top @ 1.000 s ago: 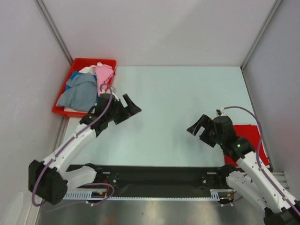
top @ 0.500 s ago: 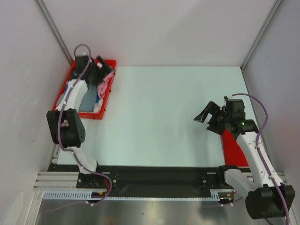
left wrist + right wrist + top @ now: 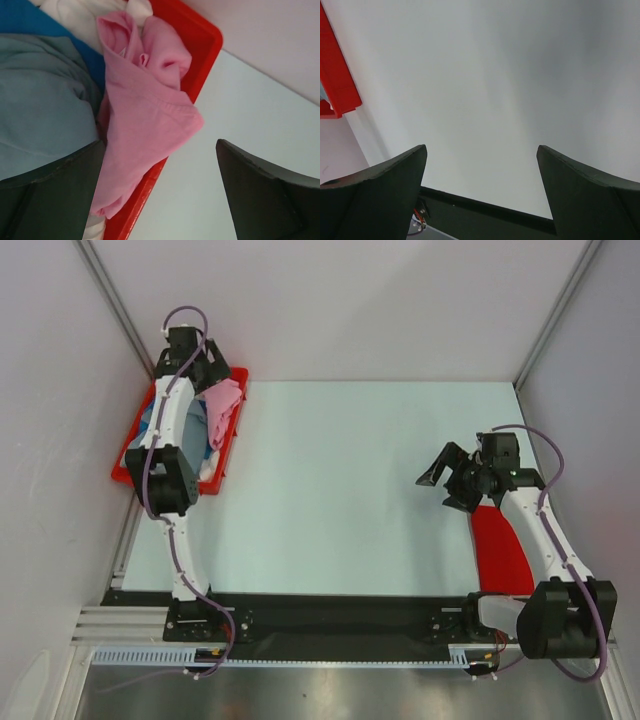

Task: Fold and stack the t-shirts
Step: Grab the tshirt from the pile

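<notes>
- Pale blue-white surface fills the centre of the overhead view, with nothing lying on its middle.
- Red bin sits at the upper left of that view. It holds the unfolded shirts: the pink t-shirt drapes over the bin's rim, with the grey-blue t-shirt, blue t-shirt and white t-shirt beside it.
- The red t-shirt lies flat at the right edge of the frame, partly under the right arm.
- The left gripper hangs over the bin with its jaws wide apart and nothing between them. The pink shirt lies directly below the gap.
- The right gripper has its jaws equally apart and empty, and is poised above bare surface at centre right.
- Step in hand, as I judge it: fetching the next shirt from the bin.
- Next move: I would lower the left jaws onto the raised pink fold, close on a single layer only, then lift it over the rim to the open centre for spreading. The right arm would take the opposite edge.
</notes>
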`<control>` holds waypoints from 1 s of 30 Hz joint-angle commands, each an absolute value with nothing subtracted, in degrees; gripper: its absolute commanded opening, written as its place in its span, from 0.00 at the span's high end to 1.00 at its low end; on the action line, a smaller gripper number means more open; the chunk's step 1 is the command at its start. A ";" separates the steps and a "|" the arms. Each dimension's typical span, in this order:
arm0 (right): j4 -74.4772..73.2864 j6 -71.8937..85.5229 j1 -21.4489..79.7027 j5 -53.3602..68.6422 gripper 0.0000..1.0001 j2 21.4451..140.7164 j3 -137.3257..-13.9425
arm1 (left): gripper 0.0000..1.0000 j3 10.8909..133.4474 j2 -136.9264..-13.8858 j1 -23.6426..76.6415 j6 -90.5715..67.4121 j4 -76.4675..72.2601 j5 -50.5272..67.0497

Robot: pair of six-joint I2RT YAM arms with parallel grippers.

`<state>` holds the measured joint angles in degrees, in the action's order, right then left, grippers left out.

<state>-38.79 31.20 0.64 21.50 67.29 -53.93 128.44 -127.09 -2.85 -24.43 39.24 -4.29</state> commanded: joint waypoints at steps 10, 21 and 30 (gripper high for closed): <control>-38.93 30.06 0.44 22.94 0.00 72.16 -59.15 | 0.24 133.68 -136.58 -3.34 -21.53 44.56 -8.43; -38.58 31.11 1.14 22.50 0.00 71.63 -59.50 | 0.99 136.59 -122.98 -1.50 -20.48 39.74 -3.72; -37.97 33.22 5.36 26.54 0.00 69.87 -59.94 | 1.00 124.32 -98.99 5.00 -22.85 37.62 5.27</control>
